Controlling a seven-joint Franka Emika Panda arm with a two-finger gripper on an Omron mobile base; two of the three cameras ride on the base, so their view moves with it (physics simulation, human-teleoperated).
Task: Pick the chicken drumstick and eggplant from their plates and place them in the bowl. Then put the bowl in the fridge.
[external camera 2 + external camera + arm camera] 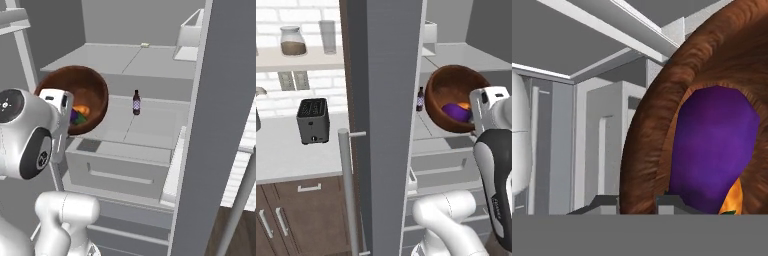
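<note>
One small bottle [136, 102] stands on fridge shelf [150, 125] beside bowl [92, 95].

Bowl [448, 95] tilted, raised inside the open fridge [150, 65], above the middle shelf, near its left wall in the right base view. Eggplant [456, 111] and chicken drumstick [82, 110] lie in the bowl, drumstick just beside the eggplant. Hand [637, 202] at the bowl's rim. Small bottle [136, 102] stands on the shelf, right of the bowl. Fridge door [383, 100] stands between bowl and tabletop [296, 155]. Toaster [313, 120] on tabletop; jar [293, 41] and glass [328, 36] on the wall shelf above.
</note>
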